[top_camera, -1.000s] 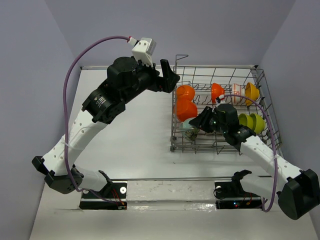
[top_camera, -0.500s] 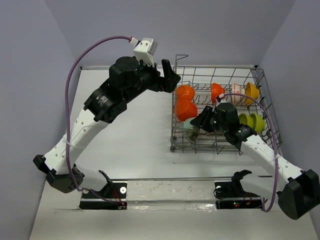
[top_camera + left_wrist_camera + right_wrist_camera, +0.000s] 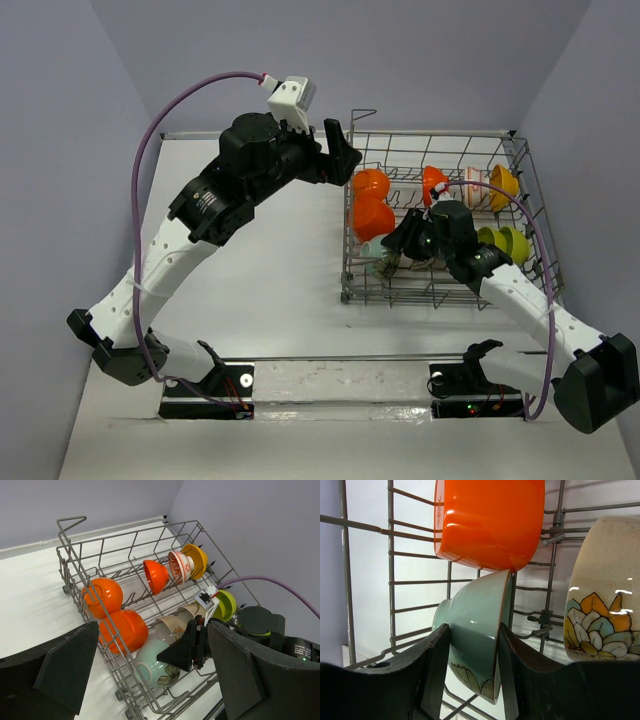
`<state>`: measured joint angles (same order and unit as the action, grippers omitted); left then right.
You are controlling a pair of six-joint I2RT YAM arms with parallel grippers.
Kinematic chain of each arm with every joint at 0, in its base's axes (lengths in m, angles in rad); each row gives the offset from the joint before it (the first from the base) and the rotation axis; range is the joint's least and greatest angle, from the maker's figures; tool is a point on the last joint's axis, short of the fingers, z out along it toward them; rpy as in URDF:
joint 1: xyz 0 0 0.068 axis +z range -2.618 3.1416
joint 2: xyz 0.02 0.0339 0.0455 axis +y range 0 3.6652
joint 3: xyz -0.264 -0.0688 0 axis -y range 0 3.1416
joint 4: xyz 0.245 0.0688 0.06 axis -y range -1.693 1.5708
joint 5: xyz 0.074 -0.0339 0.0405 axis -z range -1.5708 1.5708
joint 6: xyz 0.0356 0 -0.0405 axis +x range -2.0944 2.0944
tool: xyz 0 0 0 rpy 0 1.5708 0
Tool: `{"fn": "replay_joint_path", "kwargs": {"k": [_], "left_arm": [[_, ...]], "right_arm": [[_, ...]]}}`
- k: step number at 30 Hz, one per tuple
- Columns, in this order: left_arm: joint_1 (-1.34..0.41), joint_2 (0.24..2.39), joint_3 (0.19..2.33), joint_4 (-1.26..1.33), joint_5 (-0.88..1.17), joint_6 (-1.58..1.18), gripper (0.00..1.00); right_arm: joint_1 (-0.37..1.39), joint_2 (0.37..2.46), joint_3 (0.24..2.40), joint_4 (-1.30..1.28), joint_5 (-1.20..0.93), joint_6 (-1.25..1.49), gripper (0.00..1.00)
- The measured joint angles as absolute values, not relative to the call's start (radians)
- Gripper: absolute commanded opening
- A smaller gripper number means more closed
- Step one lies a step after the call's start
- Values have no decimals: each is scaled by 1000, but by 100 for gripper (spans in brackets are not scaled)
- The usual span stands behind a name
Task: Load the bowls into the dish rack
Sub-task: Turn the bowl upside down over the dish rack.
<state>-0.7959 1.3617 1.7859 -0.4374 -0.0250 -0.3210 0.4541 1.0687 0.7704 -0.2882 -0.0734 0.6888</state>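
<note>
Jaws of right gripper (image 3: 472,630) part-way apart, straddling the wall of a pale teal glossy bowl w/ flower motif (image 3: 470,610): one finger on the outer side, the other inside the rim. No gap seen either side; whether they grip cannot be told. Bowl stands on edge, tilted, in the near-left corner of the large grey wire dish rack (image 3: 440,134), among the tines.

Just beside it, same near row: beige bowl w/ painted flowers (image 3: 600,595), also on edge. Lime green bowls (image 3: 225,605) at near right.

Next back, along rack's L side: lower orange bowl (image 3: 122,630), close above the teal one in wrist view, then upper orange bowl (image 3: 102,595); the two appear touching.

Far row, L to R: red-orange bowl (image 3: 156,575), white bowl w/ red pattern (image 3: 179,566), yellow bowl (image 3: 196,560), all on edge btwn tines.

Jaws of left gripper (image 3: 340,155) wide apart, nothing btwn them; it hangs over the white table (image 3: 270,270), just outside rack's far-left corner.
</note>
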Motion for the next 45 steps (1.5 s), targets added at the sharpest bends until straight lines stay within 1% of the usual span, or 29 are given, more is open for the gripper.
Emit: {"fn": "replay_joint_path", "kwargs": {"k": [23,24,25,28,30,33,45], "left_arm": [[-796,1393,1786,-437,-15,-324,99],[-796,1394,1786,-437,-15,-324,99],[-796,1394,1786,-437,-15,-324,99],[-796,1394,1786,-437,-15,-324,99],[-796,1394,1786,-437,-14,-324,99],[-796,1395,1786,-437,-14,-324,99],[-796,1395,1786,-437,-12,-324,99]], "right_arm": [[454,1080,796,-318,-48,621,47],[454,1080,796,-318,-48,618,47],[454,1080,796,-319,-48,616,50],[453,1080,798,-336,-35,587,51],[451,1083,798,-360,-19,565,53],[451,1093,798,-413,-1,534,53],[451,1095,798,-442,-6,500,53]]}}
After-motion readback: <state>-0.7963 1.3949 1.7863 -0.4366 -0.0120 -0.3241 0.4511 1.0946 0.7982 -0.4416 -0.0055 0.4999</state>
